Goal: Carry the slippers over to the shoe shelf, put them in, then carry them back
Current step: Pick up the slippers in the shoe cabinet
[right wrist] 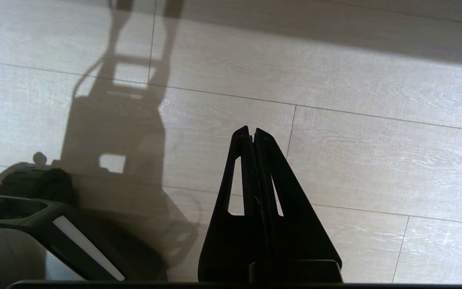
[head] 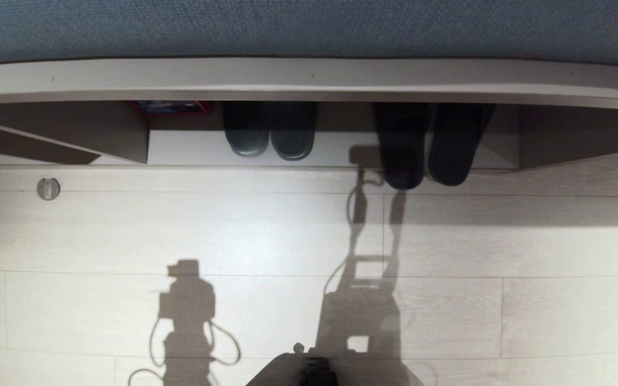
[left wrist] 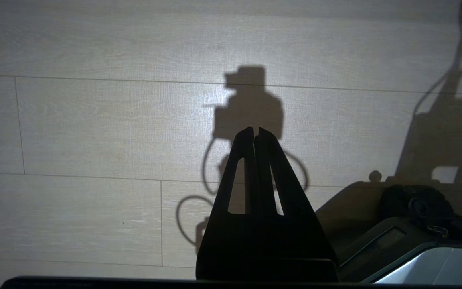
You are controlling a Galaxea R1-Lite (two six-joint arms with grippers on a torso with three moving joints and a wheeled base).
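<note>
Head view first: you're looking down at the slippers (head: 429, 147), sitting side by side in the shoe shelf (head: 341, 150), toes poking out over its front edge onto the pale floor (head: 287, 236). A shorter dark pair (head: 270, 133) is resting to their left in the same compartment. Left wrist view: your left hand (left wrist: 255, 130) is hanging over bare floor, fingers pressed together, gripping nothing. Right wrist view: your right hand (right wrist: 252, 130) is hanging likewise, fingers together, empty.
</note>
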